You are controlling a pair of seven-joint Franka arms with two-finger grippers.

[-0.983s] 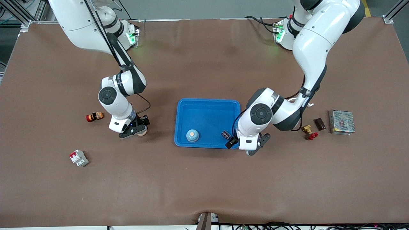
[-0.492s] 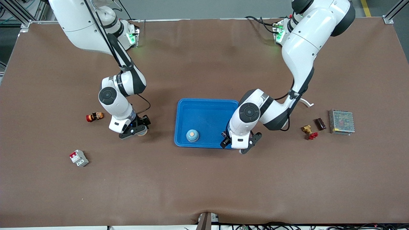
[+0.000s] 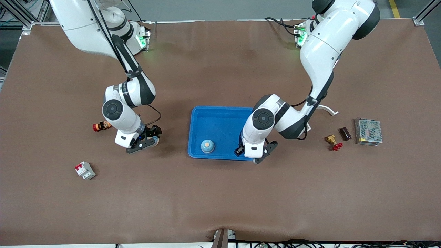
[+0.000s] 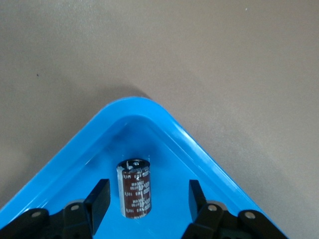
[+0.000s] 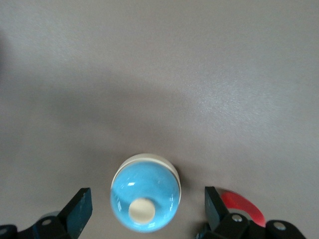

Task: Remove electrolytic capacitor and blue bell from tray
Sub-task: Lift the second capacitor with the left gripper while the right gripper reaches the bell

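Near to far, front view:
- Low in frame, toward the right arm's end: small white and red breaker (image 3: 85,170) on the brown table (image 3: 220,199), well apart from everything else.
- Mid frame: blue tray (image 3: 224,113). A blue dome with an orange top (image 3: 207,146) sits inside it, by the wall nearest the camera.
- Left gripper (image 3: 255,152) is over the tray corner nearest the camera, at the left arm's end. Left wrist view: left gripper (image 4: 147,187) fingers (image 4: 101,195) are spread. The capacitor (image 4: 134,189) lies on the tray floor between them, with a gap each side. Nothing is pinched.
- Right gripper (image 3: 142,144) is low over bare table between the tray and the right arm's end. Right wrist view: right gripper (image 5: 145,193) fingers (image 5: 79,204) are spread wide. The bell (image 5: 145,191), a blue dome with a cream button, stands on the table between them, untouched and outside the tray.
- Just beside the right arm's wrist: a small red and orange part (image 3: 102,125).
- Toward the left arm's end: a brass and red fitting (image 3: 332,142), a dark block (image 3: 345,133) and a mesh metal box (image 3: 368,131), all near each other.
- Top of frame: both arm bases.
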